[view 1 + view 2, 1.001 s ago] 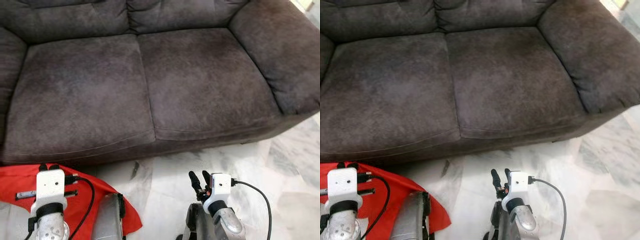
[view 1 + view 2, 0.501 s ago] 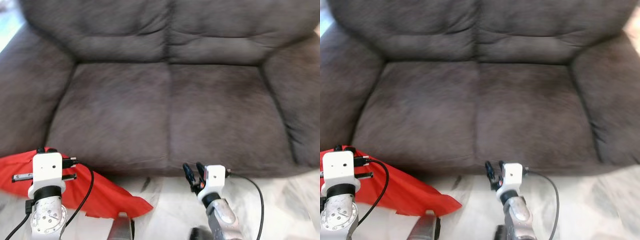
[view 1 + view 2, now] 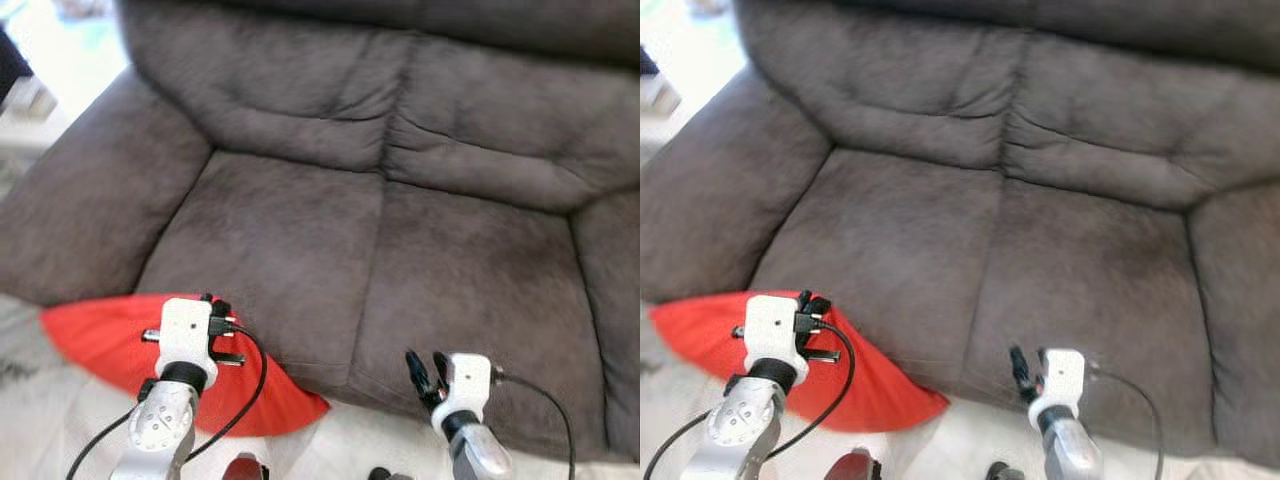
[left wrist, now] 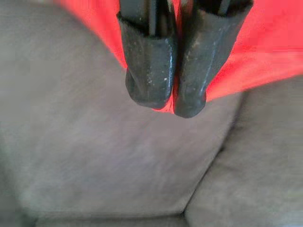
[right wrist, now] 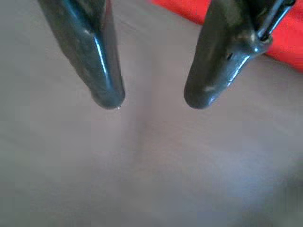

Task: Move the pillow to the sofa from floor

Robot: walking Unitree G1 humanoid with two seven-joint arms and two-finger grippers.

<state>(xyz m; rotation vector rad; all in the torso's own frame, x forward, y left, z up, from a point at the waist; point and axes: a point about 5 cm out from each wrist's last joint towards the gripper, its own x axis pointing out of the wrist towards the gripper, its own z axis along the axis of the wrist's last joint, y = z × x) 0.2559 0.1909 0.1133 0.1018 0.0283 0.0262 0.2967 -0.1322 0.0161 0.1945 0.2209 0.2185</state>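
Jaws of the left gripper point(image 4: 164, 101) are pressing together on a fold of the red pillow point(image 3: 100, 335), with the two black fingers point(image 4: 147, 71) nearly touching and red cloth showing in the thin gap between them. That pillow is hanging against the front edge of the sofa point(image 3: 400, 230), near its left front corner and below the left armrest, its pointed corner reaching toward the middle of the front edge; it is being lifted off the pale floor point(image 3: 40, 440). Jaws of the right gripper point(image 5: 151, 99) are standing apart and holding nothing, hanging over the front edge of the right seat cushion point(image 3: 470, 290), well apart from the pillow. Both head views are slightly blurring.
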